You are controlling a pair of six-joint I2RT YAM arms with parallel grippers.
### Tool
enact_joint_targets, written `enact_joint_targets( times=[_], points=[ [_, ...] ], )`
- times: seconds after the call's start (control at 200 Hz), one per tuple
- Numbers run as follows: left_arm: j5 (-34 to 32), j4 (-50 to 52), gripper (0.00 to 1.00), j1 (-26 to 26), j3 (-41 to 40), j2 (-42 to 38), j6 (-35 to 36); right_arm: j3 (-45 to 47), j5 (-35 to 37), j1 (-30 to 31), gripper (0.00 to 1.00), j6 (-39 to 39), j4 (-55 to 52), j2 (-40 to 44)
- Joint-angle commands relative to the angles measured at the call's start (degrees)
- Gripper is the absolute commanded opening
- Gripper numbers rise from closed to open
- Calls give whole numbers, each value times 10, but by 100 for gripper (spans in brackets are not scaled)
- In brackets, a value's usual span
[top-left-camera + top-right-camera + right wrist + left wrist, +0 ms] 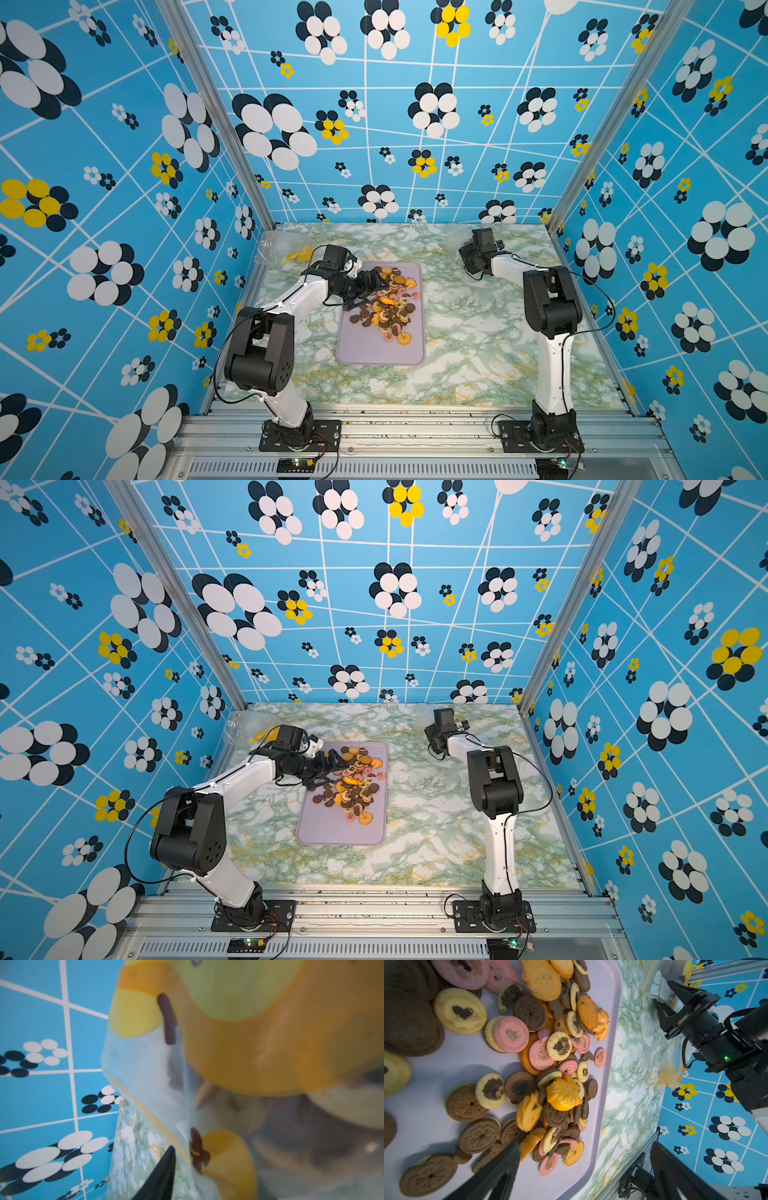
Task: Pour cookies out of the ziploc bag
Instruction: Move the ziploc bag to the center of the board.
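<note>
The cookies (392, 309), small round brown, tan and pink biscuits, lie heaped on a lavender tray (374, 349) at the table's middle. They fill the left half of the left wrist view as a pile of cookies (529, 1053). My left gripper (372, 291) hovers low over the heap's left side, open and holding nothing. The ziploc bag (658, 985), clear with a yellow-orange print, is at the back right. My right gripper (663, 993) has its fingers apart round the bag's edge. In the right wrist view the ziploc bag (145, 1076) hides one finger, and the other finger (164, 1169) shows beside its zip line.
Another clear bag (286, 251) with a yellow print lies in the far left corner against the wall. Patterned blue walls close in the marble table (478, 332) on three sides. A metal rail (415, 419) runs along the front edge.
</note>
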State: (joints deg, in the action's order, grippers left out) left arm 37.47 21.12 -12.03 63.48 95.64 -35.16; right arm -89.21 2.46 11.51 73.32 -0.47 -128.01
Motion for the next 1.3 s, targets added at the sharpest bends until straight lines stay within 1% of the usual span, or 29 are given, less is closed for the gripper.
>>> enact_joint_targets(
  times=[0.0, 0.055, 0.12, 0.185, 0.24, 0.265, 0.44, 0.46, 0.54, 0.71, 0.854, 1.099, 1.294],
  points=[
    [-6, 8, 100, -1, -11, -19, 3, -15, 7, 1, 33, 19, 21, -15],
    [-6, 8, 99, 0, -12, -19, 3, -16, 4, 1, 26, 21, 25, -17],
    [-7, 8, 99, 1, -13, -19, 4, -15, 0, 2, 21, 22, 29, -16],
    [-8, 6, 99, 1, -16, -17, 4, -10, -3, 3, 12, 21, 32, -11],
    [-7, 5, 99, 1, -17, -15, 4, 0, -9, 4, 7, 25, 38, -5],
    [-6, 4, 99, 1, -17, -14, 4, 6, -11, 4, 0, 27, 40, -2],
    [-4, -2, 99, 1, -19, -14, 4, 56, -32, 2, 0, 34, 58, 29],
    [-3, -3, 100, 1, -19, -14, 4, 64, -37, 3, 0, 37, 62, 49],
    [1, -9, 99, -1, -18, -12, 1, 102, -60, 3, 0, 49, 82, 78],
    [5, -20, 100, -9, -13, -10, -5, 210, -124, 4, 0, 71, 110, 156],
    [8, -30, 100, -23, -8, -5, -12, 317, -158, 5, 0, 77, 115, 239],
    [3, -41, 100, -55, -4, 1, -30, 492, -176, 6, 0, 74, 79, 397],
    [-4, -43, 99, -76, 2, 7, -35, 543, -199, 22, 0, 39, -10, 497]
  ],
)
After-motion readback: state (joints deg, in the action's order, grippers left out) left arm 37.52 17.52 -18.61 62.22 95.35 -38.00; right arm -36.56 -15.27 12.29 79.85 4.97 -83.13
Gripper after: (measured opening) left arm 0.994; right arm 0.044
